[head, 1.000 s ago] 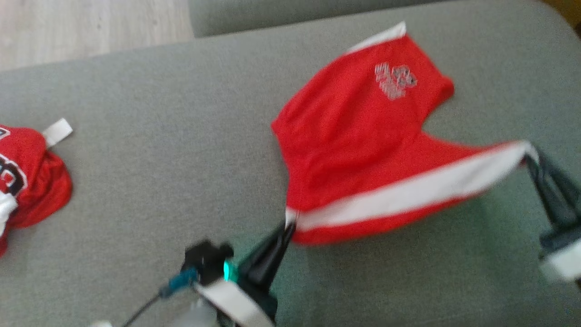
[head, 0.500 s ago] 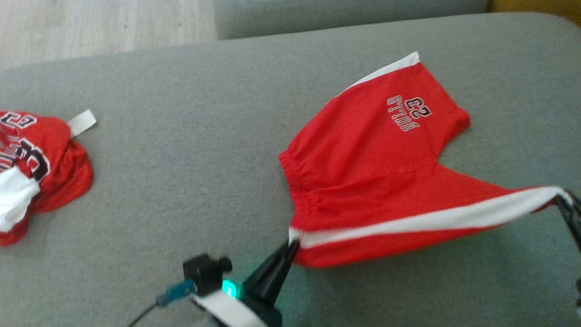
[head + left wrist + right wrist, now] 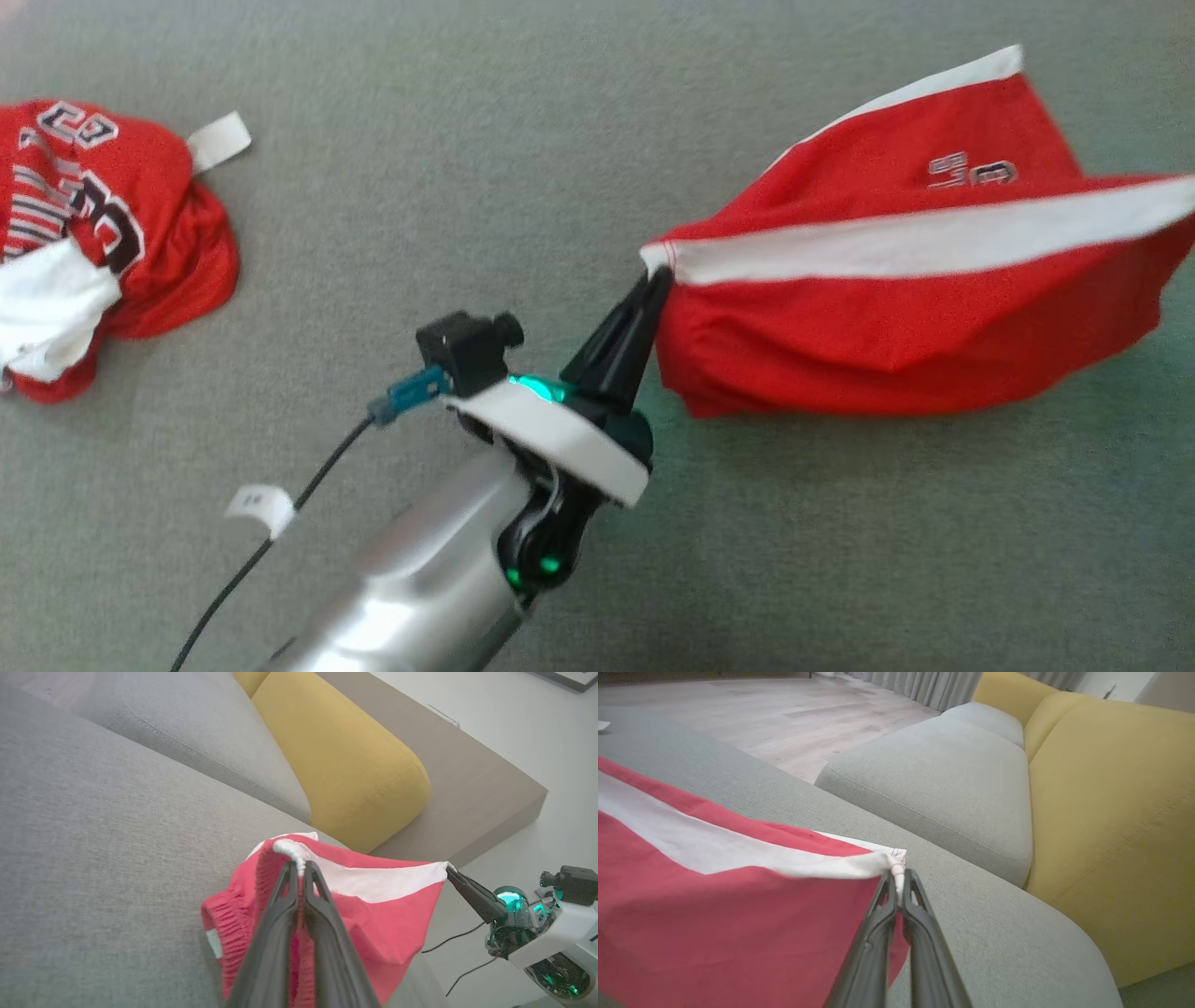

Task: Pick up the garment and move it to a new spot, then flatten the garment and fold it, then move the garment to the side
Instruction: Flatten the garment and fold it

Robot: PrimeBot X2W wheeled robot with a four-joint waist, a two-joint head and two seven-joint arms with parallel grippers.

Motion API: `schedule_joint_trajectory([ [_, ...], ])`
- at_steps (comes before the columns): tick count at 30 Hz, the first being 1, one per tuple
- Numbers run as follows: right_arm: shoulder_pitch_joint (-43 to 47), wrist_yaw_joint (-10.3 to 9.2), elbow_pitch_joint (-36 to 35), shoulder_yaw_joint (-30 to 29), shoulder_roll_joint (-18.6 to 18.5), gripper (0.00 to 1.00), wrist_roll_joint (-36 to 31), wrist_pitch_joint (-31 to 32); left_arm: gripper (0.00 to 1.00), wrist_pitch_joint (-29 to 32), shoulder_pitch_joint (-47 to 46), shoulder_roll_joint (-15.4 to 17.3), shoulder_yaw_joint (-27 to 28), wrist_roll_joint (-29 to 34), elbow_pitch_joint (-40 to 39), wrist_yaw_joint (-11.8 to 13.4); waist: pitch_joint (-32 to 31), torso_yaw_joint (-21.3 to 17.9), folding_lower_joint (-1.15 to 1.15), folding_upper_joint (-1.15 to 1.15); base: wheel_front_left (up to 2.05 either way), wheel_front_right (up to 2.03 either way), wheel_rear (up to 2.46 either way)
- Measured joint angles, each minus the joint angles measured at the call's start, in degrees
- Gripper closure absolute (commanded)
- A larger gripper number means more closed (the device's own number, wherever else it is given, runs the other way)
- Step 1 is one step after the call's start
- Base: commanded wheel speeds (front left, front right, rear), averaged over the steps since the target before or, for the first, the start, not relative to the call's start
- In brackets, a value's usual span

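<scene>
Head view: left tool (image 3: 658,273) tight on red shorts (image 3: 887,317), right tool (image 3: 899,875) out of view; crumpled jersey (image 3: 121,224) well apart on sofa (image 3: 467,140).

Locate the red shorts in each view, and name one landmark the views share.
Head view: red shorts, right half.
Left wrist view: lower centre.
Right wrist view: lower left.
Shared landmark: the shorts' white stripe.
</scene>
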Motion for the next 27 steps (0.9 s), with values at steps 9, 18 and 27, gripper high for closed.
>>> schedule_joint_trajectory([
  [9, -19.00, 0.00, 9.76, 14.50, -2.90, 1.00, 0.45, 0.08, 1.00, 0.03, -7.37, -2.61, -0.44, -3.42, 4.87, 0.00, 5.52, 2.52, 0.00, 0.00, 0.00, 0.00, 0.00],
  [18, -34.01, 0.00, 21.41, 23.84, -1.58, 1.00, 0.02, -2.26, 1.00, -1.16, -11.13, -2.93, -0.14, -1.38, 7.62, 0.00, 8.53, 3.59, -0.01, 0.00, 0.00, 0.00, 0.00],
  [27, -39.06, 0.00, 30.88, 28.20, 3.23, 0.00, 0.82, -8.00, 0.00, -1.32, -9.64, -3.10, 3.02, 1.18, 5.93, 0.54, 8.67, 3.60, -0.01, 0.00, 0.00, 0.00, 0.00],
])
